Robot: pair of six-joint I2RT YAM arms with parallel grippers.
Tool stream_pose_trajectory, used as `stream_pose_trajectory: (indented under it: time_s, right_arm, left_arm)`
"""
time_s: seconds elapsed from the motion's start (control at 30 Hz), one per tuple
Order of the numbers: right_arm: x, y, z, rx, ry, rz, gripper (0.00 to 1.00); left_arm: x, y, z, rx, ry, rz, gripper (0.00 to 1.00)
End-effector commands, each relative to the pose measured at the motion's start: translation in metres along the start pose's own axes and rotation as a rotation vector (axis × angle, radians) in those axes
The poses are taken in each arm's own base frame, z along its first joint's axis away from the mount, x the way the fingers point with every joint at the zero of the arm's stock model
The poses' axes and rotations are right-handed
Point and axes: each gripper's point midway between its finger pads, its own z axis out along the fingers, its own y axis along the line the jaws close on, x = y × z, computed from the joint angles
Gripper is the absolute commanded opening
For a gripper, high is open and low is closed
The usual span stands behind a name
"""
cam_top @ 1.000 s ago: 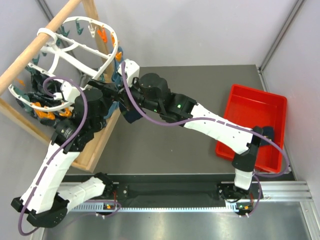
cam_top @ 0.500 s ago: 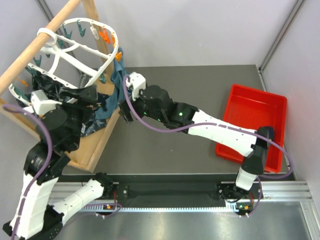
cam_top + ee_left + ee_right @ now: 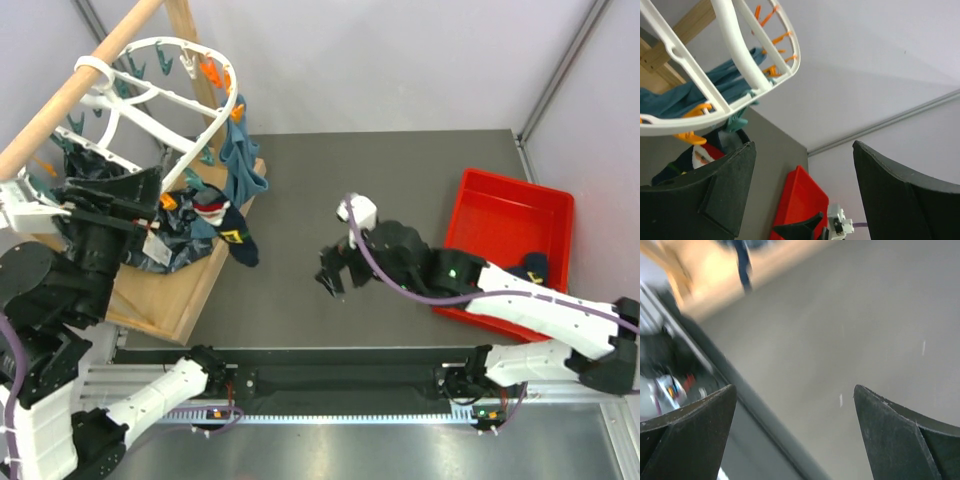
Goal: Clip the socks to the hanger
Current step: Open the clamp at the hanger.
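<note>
The white oval hanger point(image 3: 222, 118) hangs at the upper left with teal and orange clips. A dark navy sock point(image 3: 234, 240) with a yellow badge and striped cuff dangles under its near rim, free of both grippers. Another dark sock point(image 3: 533, 267) lies in the red bin. My left gripper point(image 3: 135, 200) is open beside the hanger's left side, holding nothing. In the left wrist view the hanger point(image 3: 727, 35) arcs above the left gripper point(image 3: 802, 190), with the sock's cuff point(image 3: 701, 156) at lower left. My right gripper point(image 3: 335, 275) is open over the table's middle; its wrist view shows the right gripper point(image 3: 795, 435) over bare table.
A teal-blue garment point(image 3: 241, 160) hangs from the hanger's right rim. The wooden pole point(image 3: 70, 100) carries the hanger, above a wooden frame point(image 3: 165, 300). A dark patterned cloth point(image 3: 175, 240) bunches under the hanger. The red bin point(image 3: 480, 215) sits at the right.
My right gripper opened, let go of the sock and drew back right to the table's middle. The left arm pulled away to the left. The sock now hangs from the hanger.
</note>
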Motion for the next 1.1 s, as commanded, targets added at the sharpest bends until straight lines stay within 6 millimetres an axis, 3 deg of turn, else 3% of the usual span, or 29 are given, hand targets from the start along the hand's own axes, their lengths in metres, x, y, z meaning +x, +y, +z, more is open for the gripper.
stream_pose_trajectory:
  time_s: [0.0, 0.1, 0.2, 0.37, 0.53, 0.67, 0.83, 0.97, 1.07]
  right_arm:
    - [0.05, -0.005, -0.02, -0.011, 0.08, 0.105, 1.0]
    - [0.075, -0.022, -0.03, 0.049, 0.091, 0.158, 1.0]
    - [0.075, -0.029, -0.043, 0.06, 0.084, 0.139, 1.0]
    - [0.054, -0.041, -0.065, 0.059, -0.069, 0.102, 1.0]
    - [0.027, -0.044, -0.064, 0.087, -0.129, 0.024, 1.0]
    - [-0.004, -0.028, -0.049, 0.063, -0.145, -0.019, 1.0]
    - [-0.041, 0.0, -0.034, -0.048, -0.241, -0.067, 0.98]
    - [-0.092, 0.033, -0.028, -0.172, -0.424, -0.092, 0.96]
    - [-0.124, 0.058, -0.021, -0.26, -0.509, -0.134, 0.92]
  left_arm:
    - [0.061, 0.021, 0.005, -0.051, 0.236, 0.052, 0.83]
    - [0.085, 0.03, 0.009, -0.069, 0.304, 0.036, 0.83]
    - [0.09, 0.031, 0.01, -0.075, 0.316, 0.014, 0.83]
    - [0.083, 0.023, 0.005, -0.026, 0.298, -0.019, 0.82]
    - [0.067, 0.015, -0.001, 0.055, 0.243, 0.064, 0.77]
    - [0.043, -0.005, -0.008, 0.163, 0.156, 0.106, 0.69]
    - [0.024, -0.015, -0.013, 0.204, 0.105, 0.212, 0.67]
    - [0.004, -0.021, -0.018, 0.221, 0.041, 0.276, 0.61]
    - [-0.014, -0.022, -0.025, 0.221, -0.018, 0.322, 0.51]
